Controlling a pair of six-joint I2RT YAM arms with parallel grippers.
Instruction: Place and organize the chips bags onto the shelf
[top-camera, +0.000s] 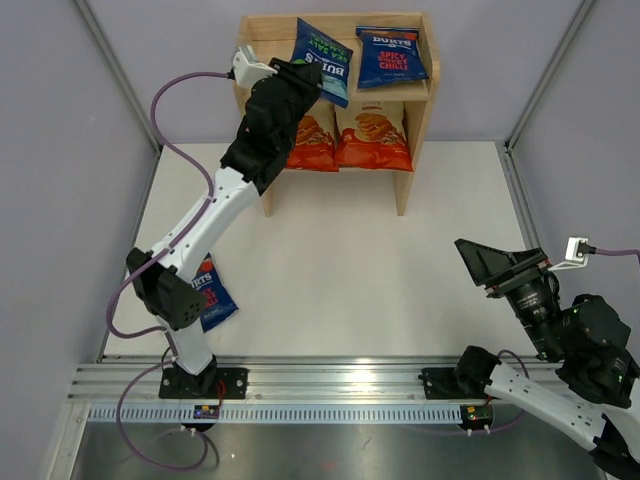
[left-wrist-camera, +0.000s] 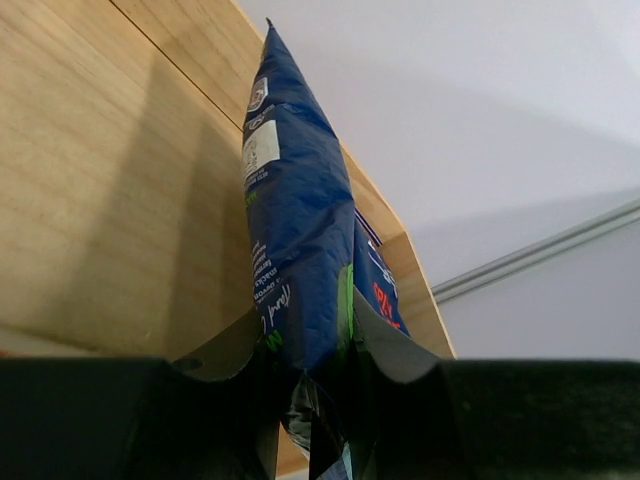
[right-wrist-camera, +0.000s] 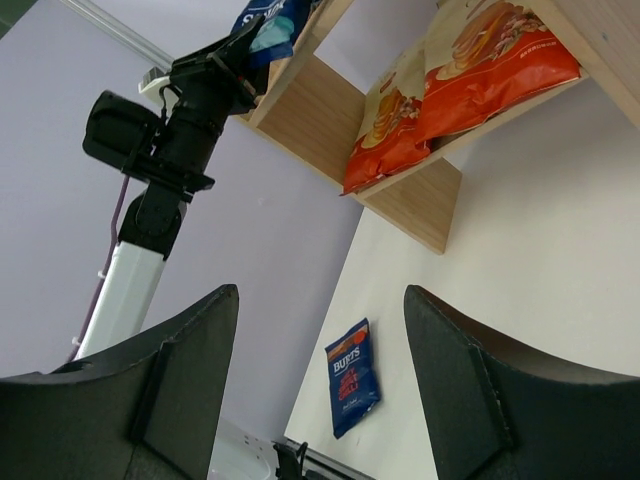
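We log right gripper (right-wrist-camera: 318, 305) nearest, fingers spread wide, empty. Red-labelled Burts bag (top-camera: 213, 293) flat on table (top-camera: 400, 270), beside left arm (top-camera: 200, 225). Farther: left gripper (top-camera: 305, 78) clamped on green-labelled Burts bag (top-camera: 326, 58) at top tier of shelf (top-camera: 420, 110), second red-labelled bag (top-camera: 390, 55) to its right. Two Cassava bags (top-camera: 312, 142) (top-camera: 373, 135) side by side on lower tier.

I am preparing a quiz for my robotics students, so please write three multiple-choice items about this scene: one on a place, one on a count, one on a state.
1. Where does the unshelved red-labelled Burts bag lie? A in the right tool; B on the table; C on the aluminium rail.
2. How many Cassava Chips bags stand on the shelf's lower tier? A one; B two; C three.
3. The left tool is: A open over the table; B shut on a Cassava Chips bag; C shut on the green-labelled Burts bag.

Answers: 1 B, it lies flat on the white surface. 2 B, two orange bags stand side by side. 3 C, the left wrist view shows both fingers pressing its bottom edge.
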